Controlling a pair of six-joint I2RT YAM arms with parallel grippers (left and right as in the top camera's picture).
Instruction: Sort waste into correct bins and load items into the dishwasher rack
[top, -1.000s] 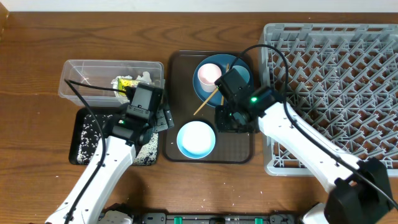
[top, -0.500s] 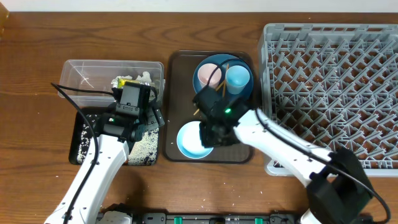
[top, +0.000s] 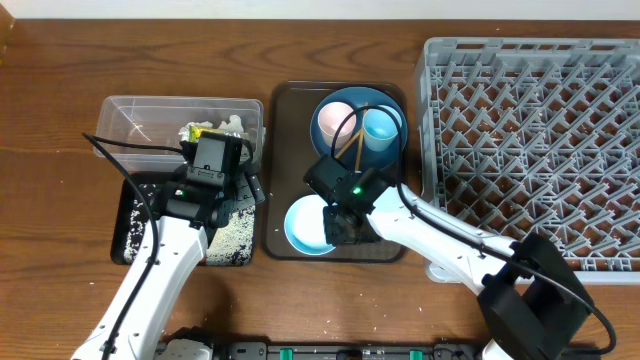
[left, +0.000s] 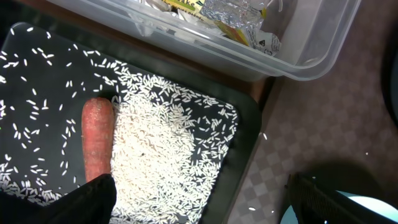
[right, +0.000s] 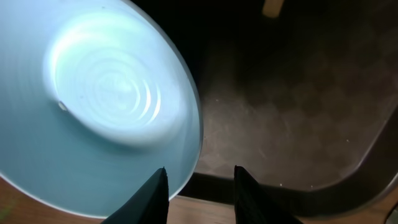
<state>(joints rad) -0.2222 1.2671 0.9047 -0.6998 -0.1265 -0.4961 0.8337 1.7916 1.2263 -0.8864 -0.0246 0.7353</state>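
Your right gripper (right: 200, 177) sits partly open astride the white bowl (right: 106, 93) rim. Your left gripper (left: 202, 193) gapes wide, empty, carrot (left: 97, 140) beside one finger.

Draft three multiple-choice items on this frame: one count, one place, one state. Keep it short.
1. How many cups stand on the large round blue plate?
A two; B one; C three.

2. Where does the small orange carrot lie?
A on the blue plate; B in the shallow black rectangular tray; C inside a cup.

3. How do the left arm's fingers stand?
A shut on the carrot; B shut on a cup; C wide apart, nothing between them.

Key:
1 A: the overhead view shows the pink cup and the light-blue cup side by side on the plate.
2 B: the left wrist view shows the carrot among loose white rice grains in that tray.
3 C: one finger shows at each lower side of the left wrist view, far apart and gripping nothing.
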